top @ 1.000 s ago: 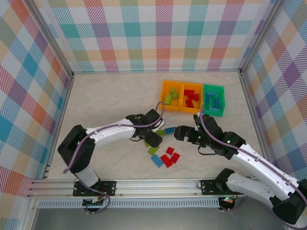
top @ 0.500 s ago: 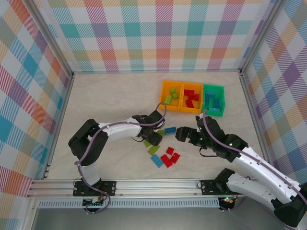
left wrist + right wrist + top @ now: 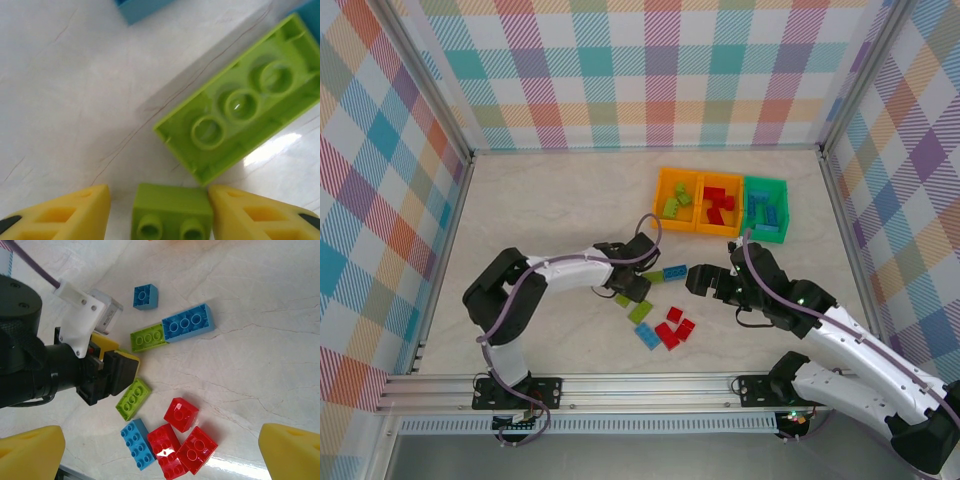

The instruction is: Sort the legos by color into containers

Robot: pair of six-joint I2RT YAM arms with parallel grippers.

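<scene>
Your left gripper (image 3: 159, 197) is low over the table (image 3: 550, 210), toward its near edge and about the middle of its width, with the jaws partly open. A small lime green brick (image 3: 172, 212) sits between the fingers (image 3: 75, 212). One finger touches it and the other is just apart from it. A longer lime green brick (image 3: 235, 107) lies just beyond, hollow side up. Your right gripper (image 3: 161, 430) is wide open and holds nothing. Under it you see loose legos (image 3: 181, 415) in red, blue and lime. The containers (image 3: 720, 232) stand in a row near the far right corner, lime bricks in the left orange one, red in the middle, blue in the green
</scene>
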